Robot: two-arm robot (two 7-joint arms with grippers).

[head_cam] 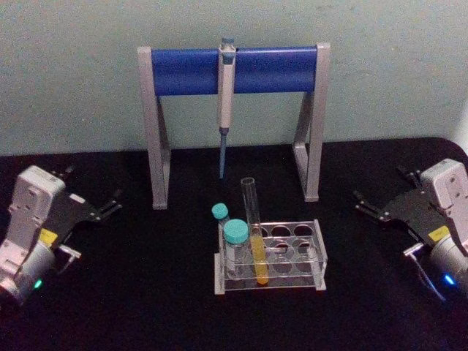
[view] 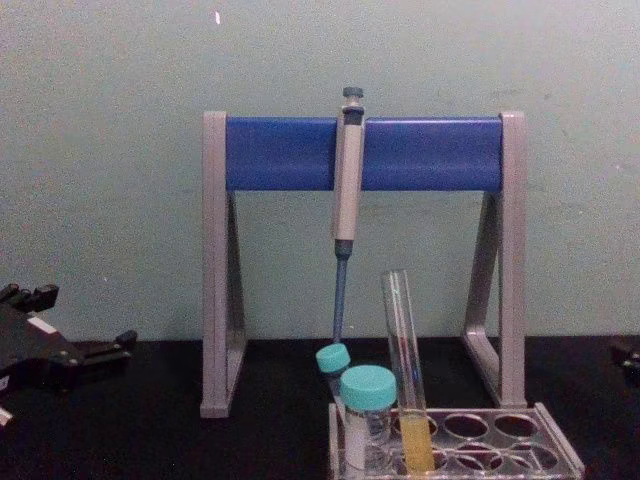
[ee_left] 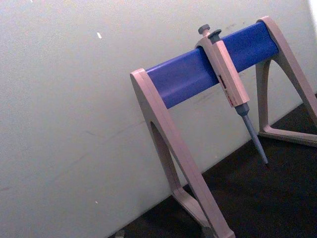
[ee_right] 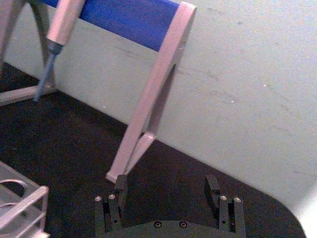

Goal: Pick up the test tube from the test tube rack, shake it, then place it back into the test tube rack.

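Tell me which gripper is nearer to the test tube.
Right, by a little. The right gripper lies off to the right of the test tube; the left gripper lies farther off on the opposite side.

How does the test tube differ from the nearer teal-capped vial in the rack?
The test tube is tall and thin, the vial short and wider. The test tube is uncapped; the vial has a teal cap. The test tube holds yellow liquid; the vial shows none. Both sit in the test tube rack.

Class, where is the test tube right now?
Head view, centre: the test tube stands in the test tube rack, right of a teal-capped vial, before the pipette stand.
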